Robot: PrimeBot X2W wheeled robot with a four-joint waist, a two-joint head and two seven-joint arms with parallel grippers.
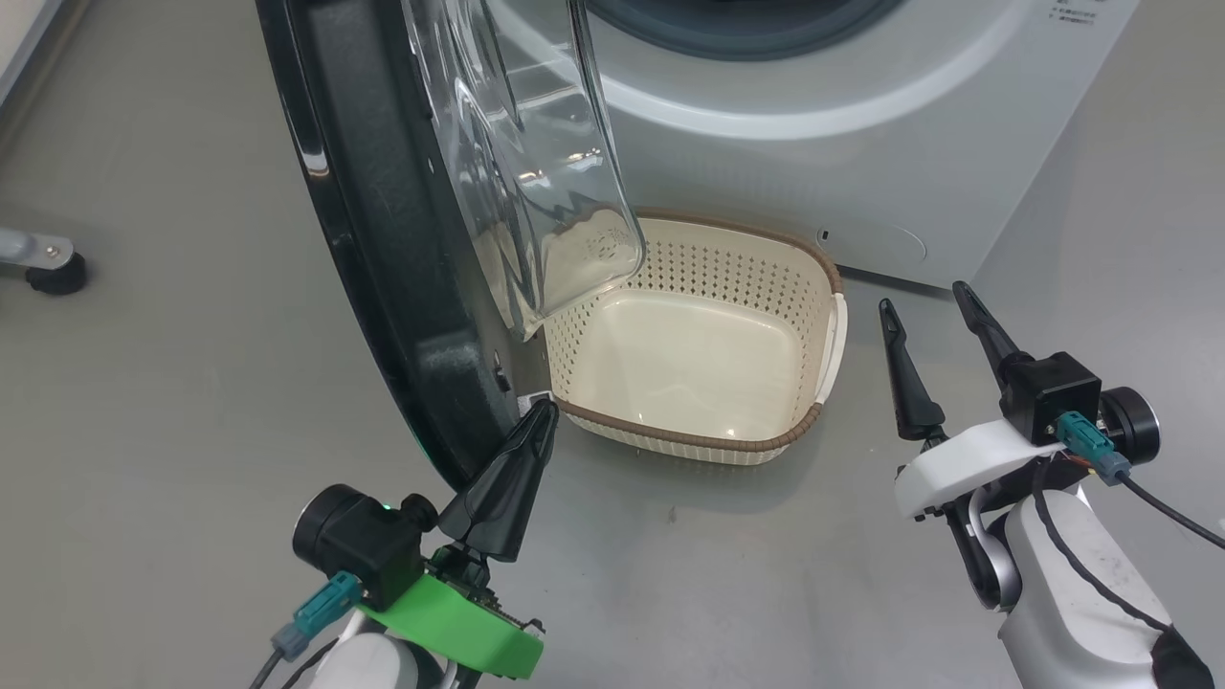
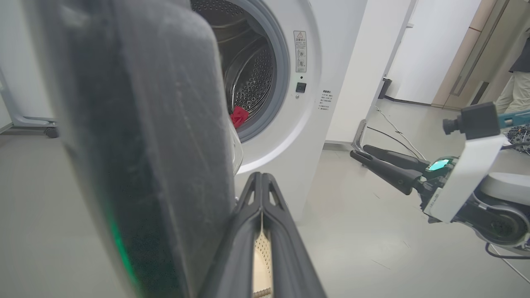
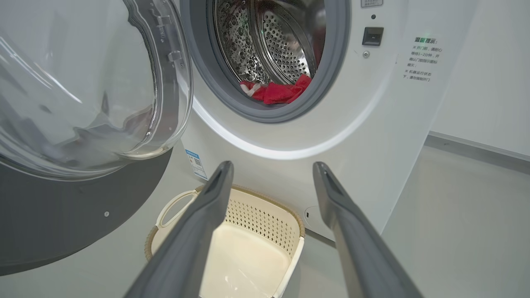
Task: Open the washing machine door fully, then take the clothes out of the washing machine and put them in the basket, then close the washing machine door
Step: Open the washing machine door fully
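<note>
Head view: the left end effector (image 1: 541,416) is clenched and points far, its tip just beside the lower edge of the washing machine door (image 1: 383,239). The right end effector (image 1: 924,297) is released, just right of the basket (image 1: 823,325) on the floor.

Left wrist view: the door is at the left of the pressed-together fingers. The clothes (image 2: 239,116) lie far, in the washing machine (image 2: 298,124).

Right wrist view: the basket is near, between the spread fingers, and the clothes are farther, at the drum's mouth.

I get bright, even light with only a soft shadow under the basket (image 1: 727,268). The door (image 2: 136,145) looms blurred in my left wrist view; glare streaks it in the others.
</note>
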